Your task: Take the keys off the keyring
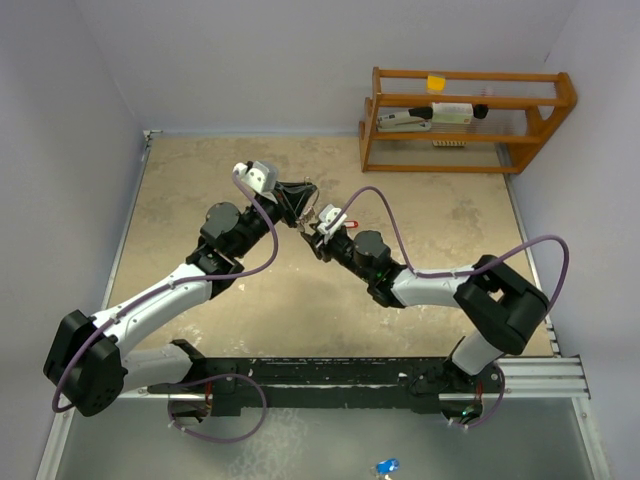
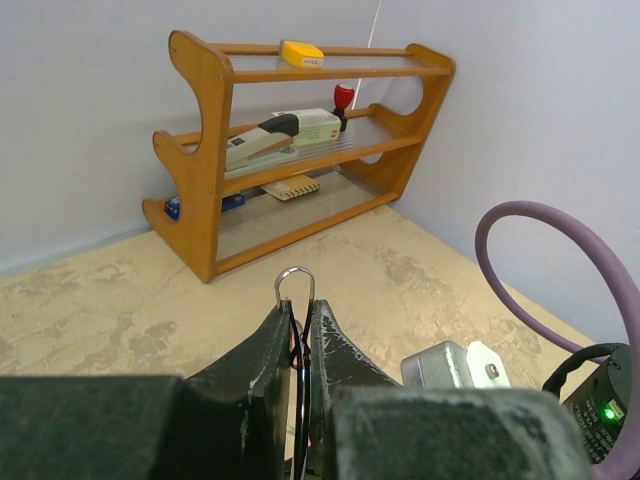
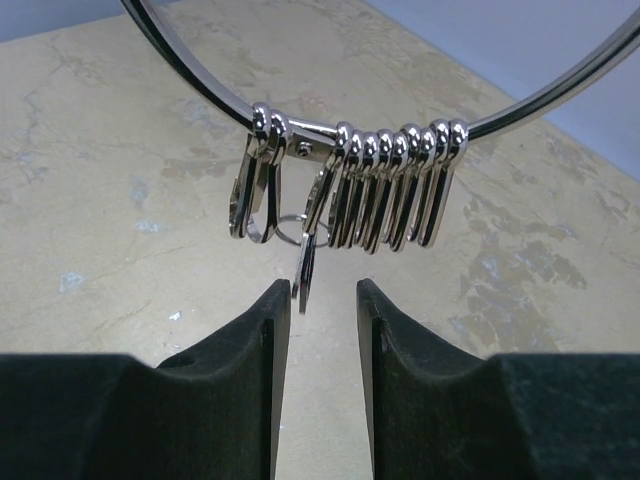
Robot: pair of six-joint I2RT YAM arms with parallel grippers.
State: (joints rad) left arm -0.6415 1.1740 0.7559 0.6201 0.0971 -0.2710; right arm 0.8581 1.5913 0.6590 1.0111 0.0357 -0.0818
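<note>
My left gripper (image 1: 300,207) is shut on the keyring, held above the table's middle. In the left wrist view the gripper (image 2: 297,310) pinches a thin silver loop (image 2: 295,283) that sticks out past the fingertips. In the right wrist view the keyring (image 3: 540,100) arcs across the top and carries several silver snap hooks (image 3: 390,185). One dark key (image 3: 305,272) hangs edge-on from a small ring on a hook. My right gripper (image 3: 322,295) is open, and the key's lower end sits between its fingertips, close to the left finger (image 3: 272,320). It faces the left gripper in the top view (image 1: 318,228). A small red tag shows beside my right gripper there.
A wooden rack (image 1: 465,120) stands at the back right against the wall, holding a stapler (image 2: 265,145), a yellow block (image 2: 301,52) and a red-topped stamp (image 2: 343,98). Purple cables (image 1: 430,265) loop over both arms. Walls close in the tan table (image 1: 200,180) on the left, back and right.
</note>
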